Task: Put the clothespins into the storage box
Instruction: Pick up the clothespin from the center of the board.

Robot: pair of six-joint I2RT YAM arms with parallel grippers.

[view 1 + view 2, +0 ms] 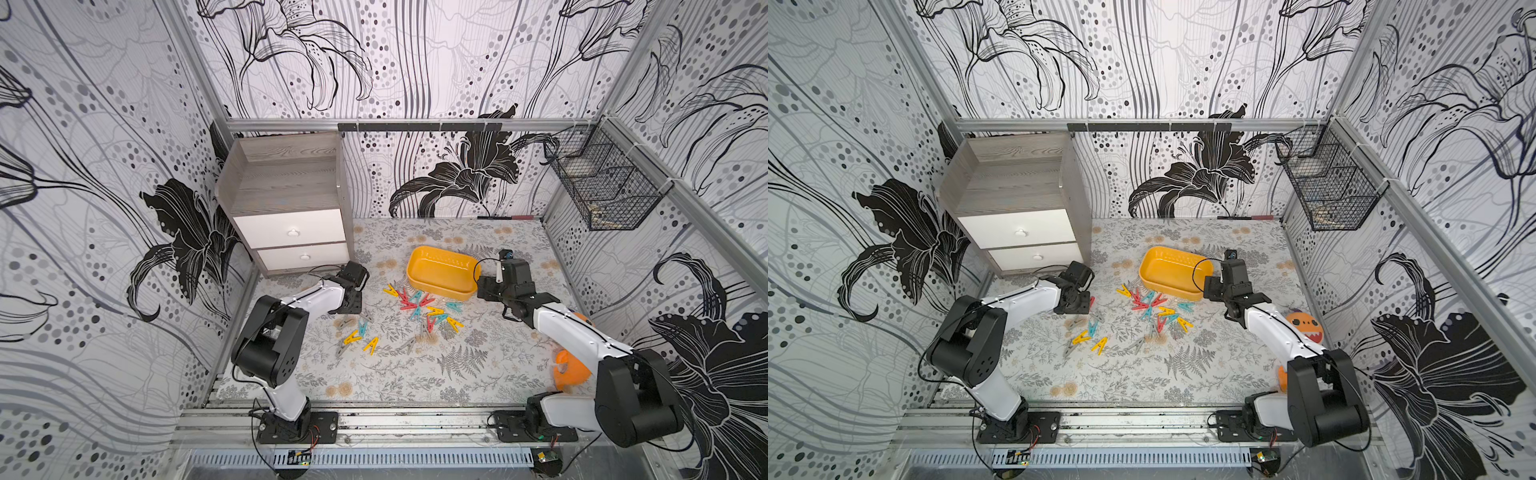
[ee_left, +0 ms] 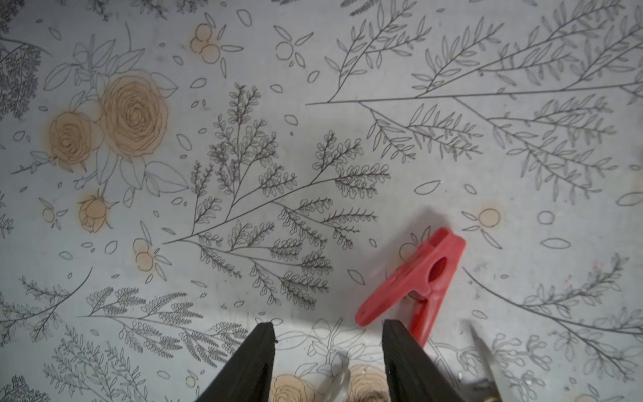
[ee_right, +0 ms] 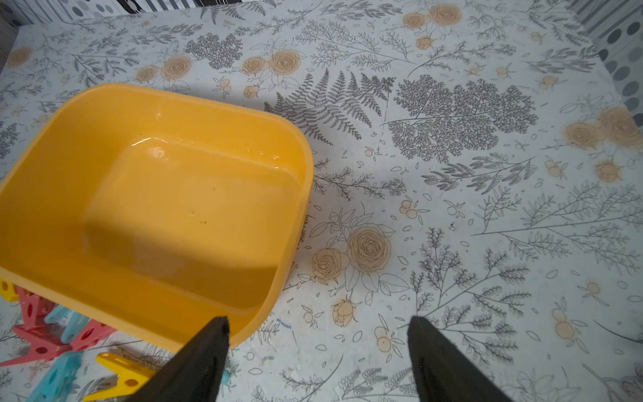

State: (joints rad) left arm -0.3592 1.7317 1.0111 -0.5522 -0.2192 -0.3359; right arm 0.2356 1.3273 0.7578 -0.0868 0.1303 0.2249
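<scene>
Clothespins, small coloured A-shaped plastic clips, lie scattered beside the shallow yellow-orange plastic storage box in both top views. Left wrist: left gripper half-spread, empty, red clothespin just outside it. Right wrist: right gripper wide, empty. Likely light, stiff, slick; grip the flat sides.

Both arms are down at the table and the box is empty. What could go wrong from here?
1. The red clothespin lies to one side of the left gripper, not between its fingers; closing here may catch nothing or nudge it away.
2. The right gripper hangs open at a corner of the storage box, one finger above the rim; descending could shove or tip it.
3. The clothespins heaped beside the box overlap, so a grasp may drag several.
</scene>
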